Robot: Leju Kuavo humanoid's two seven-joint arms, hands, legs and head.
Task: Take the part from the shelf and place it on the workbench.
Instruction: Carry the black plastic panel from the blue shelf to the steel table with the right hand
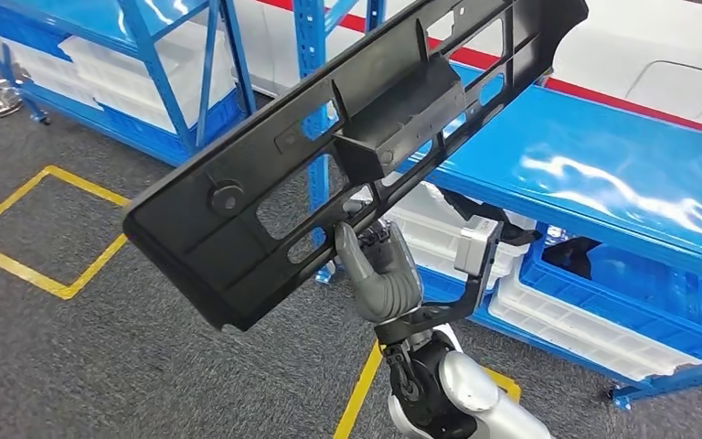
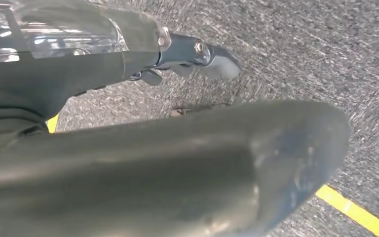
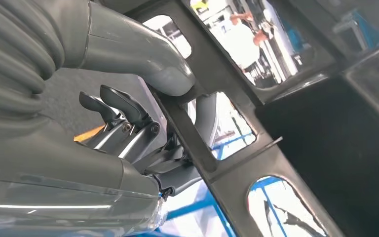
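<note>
The right hand's fingers (image 3: 128,106) are clenched on the part (image 1: 329,155): the thumb presses one face of a thin rib between two cut-out windows, and the darker fingers curl against the other face. In the head view the right hand (image 1: 382,270) grips the part at its lower long edge, near the middle.

The part is a long black plastic panel, held in the air and tilted, one end low over the grey carpet floor (image 1: 73,366), the other end high and running out of the picture above the shelf (image 1: 603,174). A box-like pocket juts from its middle.

The blue shelf lies just beyond the part, on the side of its raised end; its glossy blue deck runs under that end, and a blue upright post (image 1: 311,37) stands just behind the panel's middle. White bins (image 1: 594,329) sit on the lower level beside the hand. The low end of the part hangs over open carpet, with yellow floor tape (image 1: 46,229) marking a square beyond it.

The left hand (image 2: 197,54) hangs over the carpet, holding nothing; its fingers are open.
</note>
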